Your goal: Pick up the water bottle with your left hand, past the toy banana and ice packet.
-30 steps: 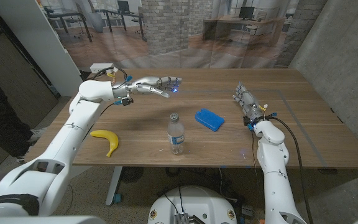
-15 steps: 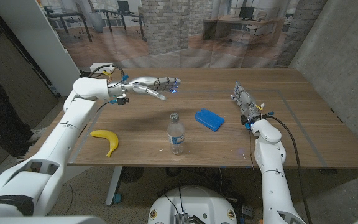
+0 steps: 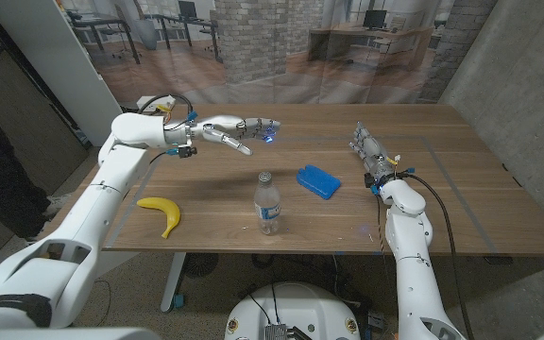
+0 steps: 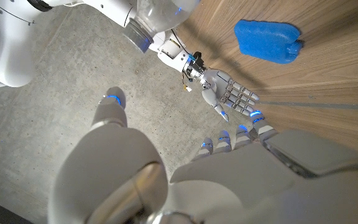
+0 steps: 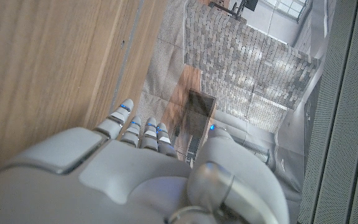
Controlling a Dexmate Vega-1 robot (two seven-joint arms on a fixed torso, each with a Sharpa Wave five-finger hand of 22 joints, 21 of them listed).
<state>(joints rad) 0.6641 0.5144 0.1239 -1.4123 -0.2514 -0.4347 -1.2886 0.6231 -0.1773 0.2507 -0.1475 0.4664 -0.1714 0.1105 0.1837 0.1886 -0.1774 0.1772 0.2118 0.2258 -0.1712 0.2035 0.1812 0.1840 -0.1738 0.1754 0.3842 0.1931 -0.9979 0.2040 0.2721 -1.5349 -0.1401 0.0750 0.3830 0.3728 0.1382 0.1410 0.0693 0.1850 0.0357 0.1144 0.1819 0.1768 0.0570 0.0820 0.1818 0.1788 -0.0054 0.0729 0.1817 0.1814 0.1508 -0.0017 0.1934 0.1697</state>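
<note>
Unmoved, clear white-capped water bottle (image 3: 267,203) stands upright.

Brick pillar (image 3: 253,38), desks (image 3: 366,38) behind (office), concrete wall (image 3: 527,85)

A matt brown wooden desk (image 3: 480,179) with visible grain is seen. The clear plastic water bottle (image 3: 267,203) looks glossy; the yellow toy banana (image 3: 162,213) smooth; the blue ice packet (image 3: 318,181) soft-surfaced.
</note>
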